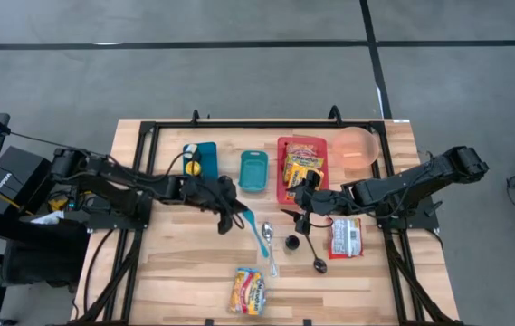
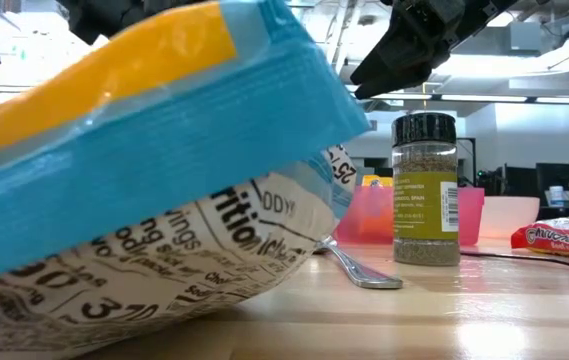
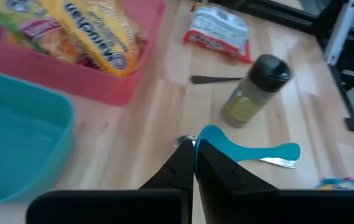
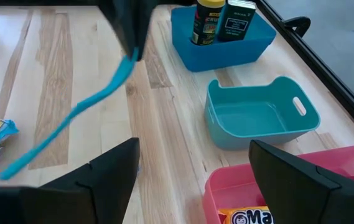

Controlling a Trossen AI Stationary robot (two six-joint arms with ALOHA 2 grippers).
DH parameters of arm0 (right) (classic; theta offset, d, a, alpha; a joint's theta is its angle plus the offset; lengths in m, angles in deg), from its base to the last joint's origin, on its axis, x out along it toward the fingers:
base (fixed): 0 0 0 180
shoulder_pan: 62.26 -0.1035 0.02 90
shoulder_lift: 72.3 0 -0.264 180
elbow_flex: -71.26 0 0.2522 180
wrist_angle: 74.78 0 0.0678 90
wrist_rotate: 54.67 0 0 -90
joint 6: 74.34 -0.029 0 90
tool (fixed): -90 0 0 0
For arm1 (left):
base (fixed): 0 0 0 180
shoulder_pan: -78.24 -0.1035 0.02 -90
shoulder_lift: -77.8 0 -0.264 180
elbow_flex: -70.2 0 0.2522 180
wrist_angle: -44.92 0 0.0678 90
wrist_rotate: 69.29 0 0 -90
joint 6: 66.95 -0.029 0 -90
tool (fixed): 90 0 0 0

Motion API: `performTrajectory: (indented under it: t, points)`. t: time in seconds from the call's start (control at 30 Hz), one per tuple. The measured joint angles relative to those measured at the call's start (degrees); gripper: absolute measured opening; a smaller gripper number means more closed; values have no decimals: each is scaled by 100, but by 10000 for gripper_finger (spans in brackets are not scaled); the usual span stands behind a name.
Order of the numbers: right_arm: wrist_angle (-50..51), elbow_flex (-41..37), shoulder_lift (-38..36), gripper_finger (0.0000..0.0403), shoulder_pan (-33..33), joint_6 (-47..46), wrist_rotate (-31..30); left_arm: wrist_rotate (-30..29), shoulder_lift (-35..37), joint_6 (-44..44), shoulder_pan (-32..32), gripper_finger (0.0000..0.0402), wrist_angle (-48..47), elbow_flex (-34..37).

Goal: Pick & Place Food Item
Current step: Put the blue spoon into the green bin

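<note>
My left gripper (image 1: 236, 215) (image 3: 193, 168) is near the table's middle, shut on a light-blue plastic utensil (image 1: 259, 234) (image 4: 77, 112). My right gripper (image 1: 304, 214) (image 4: 192, 180) hovers open and holds nothing, beside the red bin (image 1: 286, 186) and above the spice jar (image 2: 425, 190). Food: noodle packets (image 1: 302, 167) (image 3: 96, 31) lie in the red bin. A red-and-white packet (image 1: 345, 237) lies flat at the right. A colourful snack bag (image 1: 249, 290) (image 2: 144, 200) lies near the front edge. My left gripper pinches one end of the blue utensil (image 3: 209, 134) between its two shut fingers, coming from the table's left and slanting down. The utensil slopes down and away from the fingers (image 4: 130, 37). I cannot tell whether its free end (image 4: 12, 169) touches the table.
At the back stand a teal bin (image 1: 253, 169), a blue bin with two bottles (image 1: 201, 159) and a pink bowl (image 1: 358, 148). A metal spoon (image 1: 271, 261), the spice jar (image 1: 291, 241) and a black spoon (image 1: 317, 261) lie between the arms.
</note>
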Motion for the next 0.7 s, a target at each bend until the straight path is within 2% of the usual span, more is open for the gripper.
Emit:
performTrajectory:
  t: [0.17,0.43,0.6,0.7]
  points:
    - [0,0,0,297,0,3,-1,135,0,-258,-409,4,-230,0]
    - [0,0,0,297,0,5,-15,970,0,-330,-1422,5,-280,0]
    - [0,0,0,297,0,18,-15,1794,0,-396,-2078,5,-279,0]
    - [0,0,0,297,0,18,-15,2095,0,-396,-2467,5,-279,0]
